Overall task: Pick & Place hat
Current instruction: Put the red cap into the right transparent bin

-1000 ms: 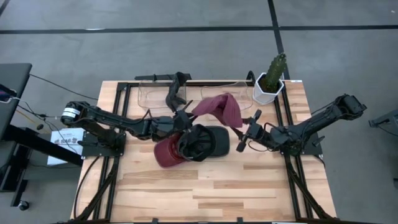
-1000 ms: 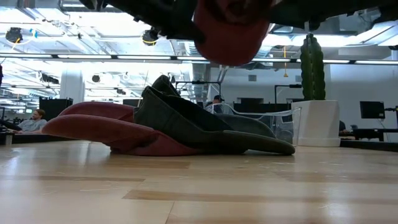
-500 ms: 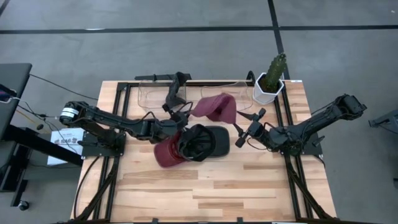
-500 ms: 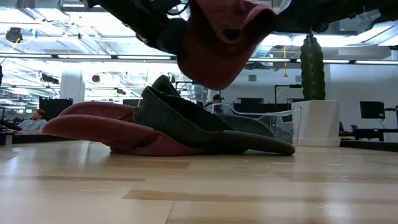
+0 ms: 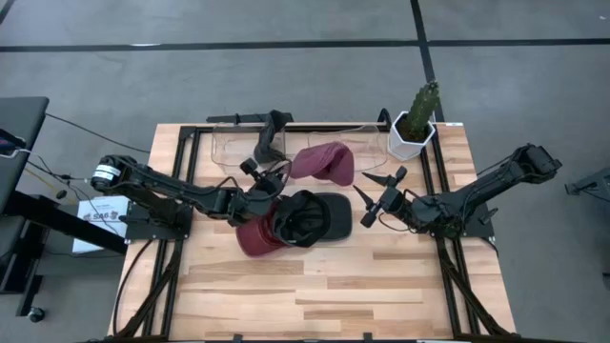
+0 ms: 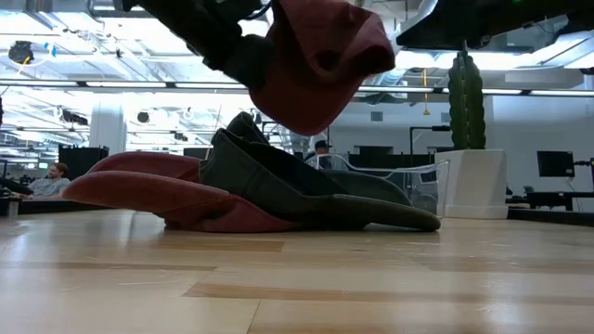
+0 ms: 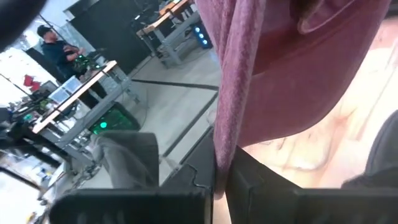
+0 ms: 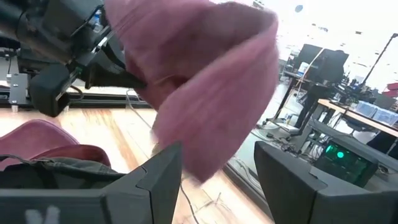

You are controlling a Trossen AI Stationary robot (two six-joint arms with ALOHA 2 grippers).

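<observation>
A maroon hat (image 5: 326, 162) hangs in the air above the far middle of the table, carried by my left gripper (image 5: 279, 175), which is shut on it. In the low view the hat (image 6: 316, 65) floats clear above a pile of a dark hat (image 5: 310, 217) and another maroon hat (image 5: 253, 236) lying on the table. My right gripper (image 5: 372, 197) is open, just right of the carried hat and not touching it; in the right wrist view the hat (image 8: 205, 93) shows beyond its spread fingers. My left gripper pinches the maroon hat by a thin edge of its fabric (image 7: 222, 143) between its two fingers (image 7: 249, 186). It comes at the hat about level, from the table's left. The hat is lifted clear of the table and the pile, and sags past the fingers toward the right.
Two clear bins (image 5: 232, 145) (image 5: 357, 135) stand along the far edge, a dark hat (image 5: 270, 138) hanging on the left one. A cactus in a white pot (image 5: 416, 126) stands at the far right corner. The near half of the wooden table (image 5: 334, 295) is bare.
My left gripper has drawn back toward the table's left and far edge, taking the maroon hat with it; the hat has pulled away from my right gripper and sunk a little. My right gripper has stayed open near the same place. The pile has not moved.
</observation>
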